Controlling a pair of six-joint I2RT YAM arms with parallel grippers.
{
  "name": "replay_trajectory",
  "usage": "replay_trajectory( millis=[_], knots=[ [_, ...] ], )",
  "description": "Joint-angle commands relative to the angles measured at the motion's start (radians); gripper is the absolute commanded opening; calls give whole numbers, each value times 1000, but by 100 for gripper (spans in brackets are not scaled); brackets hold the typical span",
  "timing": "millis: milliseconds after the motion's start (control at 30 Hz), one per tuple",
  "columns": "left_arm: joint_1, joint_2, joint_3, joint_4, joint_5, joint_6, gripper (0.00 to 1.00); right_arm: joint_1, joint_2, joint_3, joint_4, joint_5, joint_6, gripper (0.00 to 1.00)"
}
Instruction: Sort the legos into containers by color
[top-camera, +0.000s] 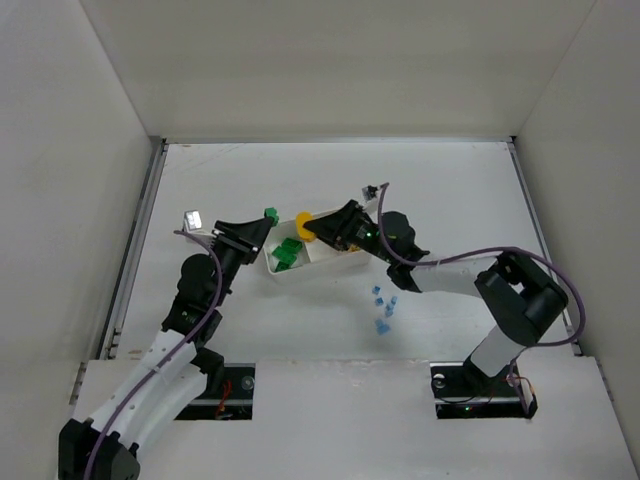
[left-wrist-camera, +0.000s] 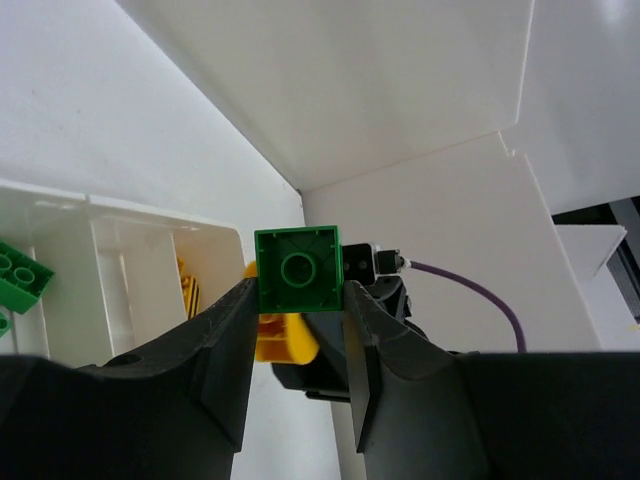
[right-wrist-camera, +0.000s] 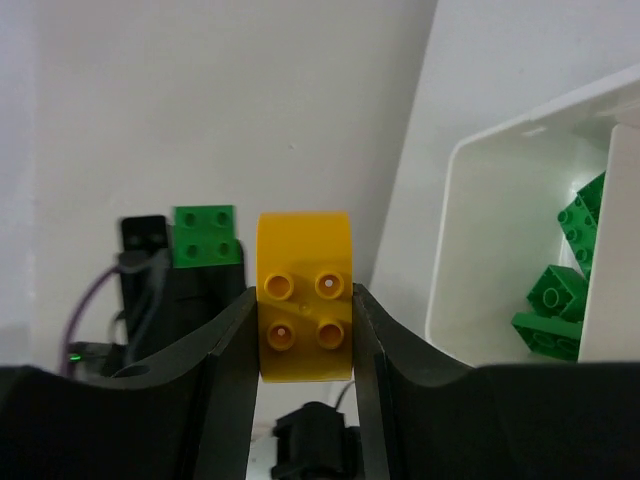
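Note:
My left gripper (top-camera: 262, 222) is shut on a green brick (top-camera: 270, 214), seen between its fingers in the left wrist view (left-wrist-camera: 298, 270). My right gripper (top-camera: 318, 228) is shut on a yellow brick (top-camera: 304, 225), also in the right wrist view (right-wrist-camera: 304, 297). Both grippers are above the left half of the white tray (top-camera: 330, 262). Green bricks (top-camera: 287, 253) lie in the tray's left compartment, also in the right wrist view (right-wrist-camera: 560, 295). Yellow bricks (left-wrist-camera: 190, 290) lie in another compartment. Several pale blue bricks (top-camera: 384, 306) lie on the table in front of the tray.
White walls enclose the table on three sides. The left arm's silver and white wrist camera is left of the left gripper. The right arm's wrist camera is seen behind the tray. The right arm's purple cable (top-camera: 470, 258) arcs over the right half.

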Motion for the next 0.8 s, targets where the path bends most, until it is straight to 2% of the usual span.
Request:
replay_trajectory(
  millis=[0,100,367,567,767],
  knots=[
    [-6,-30,64,-30,-6,72,15,62,18,122,-249,99,-189,33],
    [-6,-33,58,-30,-7,80,15,95,32,176,-340,152,-255,32],
    [6,-8,42,-43,-3,103,15,112,-6,164,-348,192,-292,32],
    [0,39,22,-47,-7,115,15,-16,-131,74,-466,284,-401,32],
    [-3,79,19,-46,-12,133,15,-107,-191,87,-670,394,-568,33]
  ],
)
